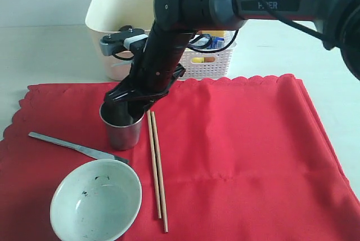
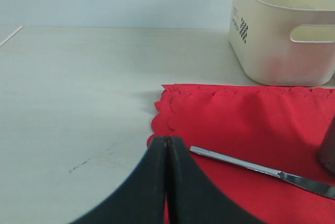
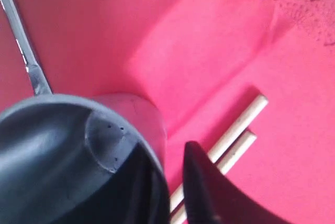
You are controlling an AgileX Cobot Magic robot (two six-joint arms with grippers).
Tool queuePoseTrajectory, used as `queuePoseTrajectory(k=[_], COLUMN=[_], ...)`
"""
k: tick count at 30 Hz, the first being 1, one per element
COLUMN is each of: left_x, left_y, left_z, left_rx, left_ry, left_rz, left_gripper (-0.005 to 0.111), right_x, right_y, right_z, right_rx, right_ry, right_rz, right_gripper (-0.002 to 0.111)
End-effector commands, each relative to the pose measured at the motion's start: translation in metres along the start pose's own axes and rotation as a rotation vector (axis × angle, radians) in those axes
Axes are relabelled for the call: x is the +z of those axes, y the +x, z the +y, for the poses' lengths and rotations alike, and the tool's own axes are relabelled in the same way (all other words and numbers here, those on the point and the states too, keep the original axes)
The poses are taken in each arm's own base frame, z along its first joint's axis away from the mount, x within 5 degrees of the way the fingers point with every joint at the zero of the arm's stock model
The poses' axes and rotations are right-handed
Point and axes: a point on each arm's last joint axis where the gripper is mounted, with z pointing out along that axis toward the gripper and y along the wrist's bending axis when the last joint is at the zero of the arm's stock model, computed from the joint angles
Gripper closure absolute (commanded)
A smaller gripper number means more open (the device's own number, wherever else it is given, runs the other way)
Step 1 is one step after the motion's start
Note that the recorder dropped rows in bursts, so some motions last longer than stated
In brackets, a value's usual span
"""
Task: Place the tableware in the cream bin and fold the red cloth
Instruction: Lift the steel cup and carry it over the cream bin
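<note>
**Exterior view:** The right gripper [image 1: 130, 108] reaches across the middle and down onto the steel cup [image 1: 122, 134], which stands upright on the left part of the red cloth [image 1: 242, 139]. The wooden chopstick pair [image 1: 157, 168] lies just beside the cup, with the metal knife [image 1: 67, 145] and the pale speckled bowl [image 1: 95, 201] nearer the camera. The cream bin [image 1: 112, 10] waits behind the cloth's far edge, next to a white lattice basket [image 1: 211, 67].

**Left wrist view:** The left gripper [image 2: 166, 143] hangs above the cloth's scalloped corner with its jaws pressed together and nothing between them. The knife [image 2: 251, 167] lies just beyond it. The cup shows only as a dark sliver at the frame's edge.

**Right wrist view:** The jaws stand partly open astride the cup's wall, one side lost in the dark interior. The outer finger [image 3: 201, 192] sits just outside the rim. A thin strip of cloth and chopstick [image 3: 235, 130] shows between that finger and the wall, so the pinch does not look firm yet.

The step in hand appears to be seizing the cup for the bin. Done well, the jaws would clamp squarely on the wall. The lift would go straight up, clear of the chopsticks, and high enough to pass over the bin's tall rim.
</note>
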Motion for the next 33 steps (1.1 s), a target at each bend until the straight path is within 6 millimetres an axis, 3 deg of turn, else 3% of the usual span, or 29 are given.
queuePoseTrajectory(k=[1, 7, 33], left_x=[0.0, 0.0, 0.0], left_y=[0.0, 0.0, 0.0], left_z=[0.0, 0.0, 0.0], left_rx=[-0.012, -0.012, -0.012], left_ry=[0.003, 0.003, 0.003], left_rz=[-0.007, -0.007, -0.007], left_gripper=[0.107, 0.107, 0.107], right_x=[0.003, -0.007, -0.138], right_y=[-0.001, -0.003, -0.026], right_z=[0.0, 0.004, 0.036], right_rx=[-0.001, 0.006, -0.095], right_ry=[0.001, -0.012, 0.046], right_rz=[0.003, -0.022, -0.369], right_gripper=[0.106, 0.108, 0.108])
